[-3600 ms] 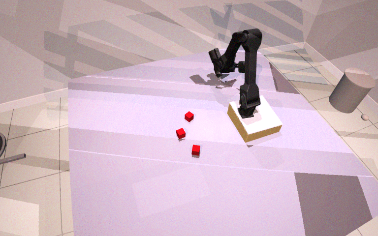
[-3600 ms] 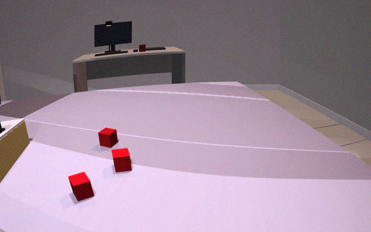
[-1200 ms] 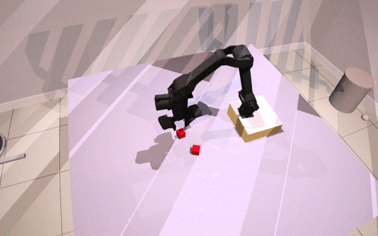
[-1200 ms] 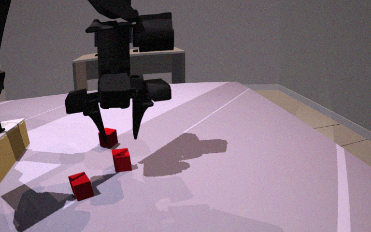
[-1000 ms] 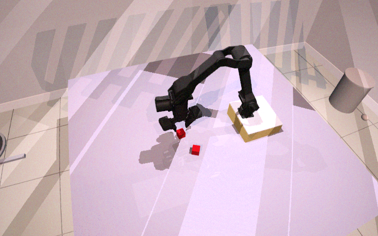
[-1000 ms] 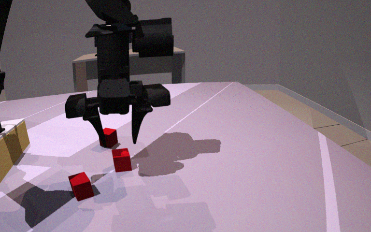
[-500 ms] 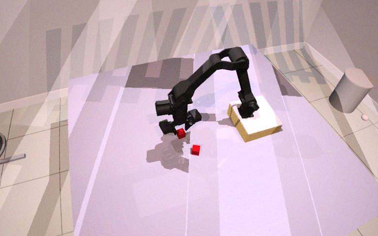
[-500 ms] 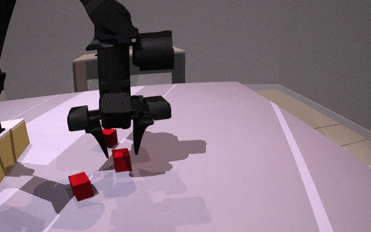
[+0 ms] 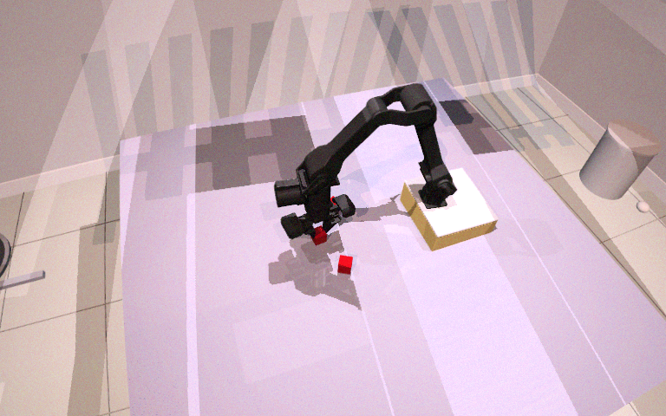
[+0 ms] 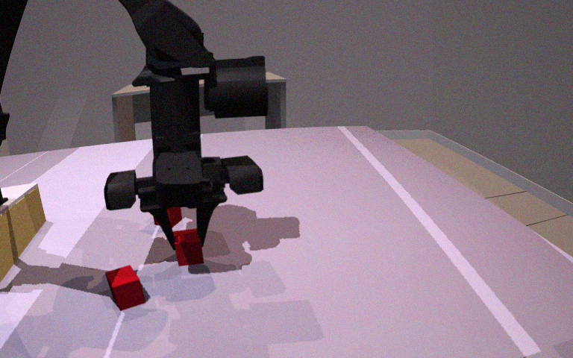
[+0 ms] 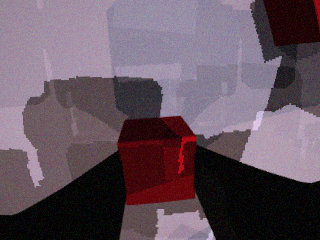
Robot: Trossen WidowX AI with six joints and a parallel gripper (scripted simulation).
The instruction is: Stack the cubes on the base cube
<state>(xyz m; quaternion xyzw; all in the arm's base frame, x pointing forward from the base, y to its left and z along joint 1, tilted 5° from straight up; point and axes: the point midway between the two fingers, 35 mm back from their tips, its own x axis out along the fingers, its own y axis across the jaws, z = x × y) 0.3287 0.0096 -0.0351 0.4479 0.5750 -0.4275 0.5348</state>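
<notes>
Gripper (image 10: 188, 245) is down at the table, fingers narrowed onto the middle red cube (image 10: 189, 247). Wrist view shows the cube (image 11: 158, 159) sitting square between both black fingers, with contact on both side faces, so I judge it gripped, not yet lifted. It rests on the table.

A second cube (image 10: 125, 286) lies loose at about 7 o'clock from the gripped one in the exterior view, near but apart and slightly rotated. A third cube (image 10: 168, 215) sits just behind the gripper at 11 o'clock, partly hidden; which of the three is the fixed base cannot be told for sure.

Handling guess: small, rigid, light block with flat smooth faces. It should not deform but could slip or twist if pinched near an edge. Best hold is on opposite flat sides, centred and low enough to keep it level. This grip looks centred.

Arm base stands on a tan block (image 9: 471, 234) at 3 o'clock in the top view, well apart.
</notes>
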